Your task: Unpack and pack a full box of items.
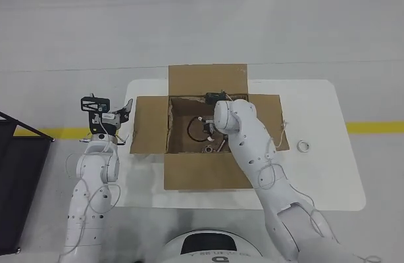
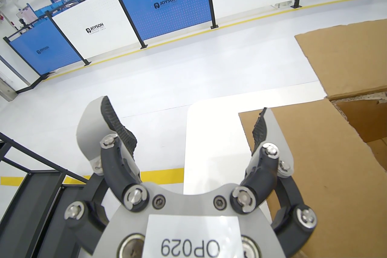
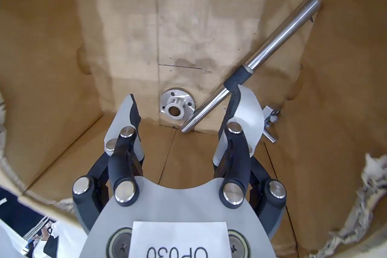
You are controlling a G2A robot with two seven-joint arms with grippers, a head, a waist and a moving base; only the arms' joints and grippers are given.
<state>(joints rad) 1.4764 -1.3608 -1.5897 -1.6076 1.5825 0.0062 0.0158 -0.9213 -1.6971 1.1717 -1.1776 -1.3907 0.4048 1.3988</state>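
Right pincer (image 3: 183, 93) just beside steel rod (image 3: 272, 38)

White arms (image 1: 254, 148), thin cables (image 1: 279, 141); grey fingers (image 2: 89, 123), black ribbed pads (image 2: 121, 127).

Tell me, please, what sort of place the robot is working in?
Most likely a factory or industrial workshop floor: blue and white partition panels stand along it, a yellow line marks the pale floor, and the cardboard box holds metal parts, a steel rod and a flange.
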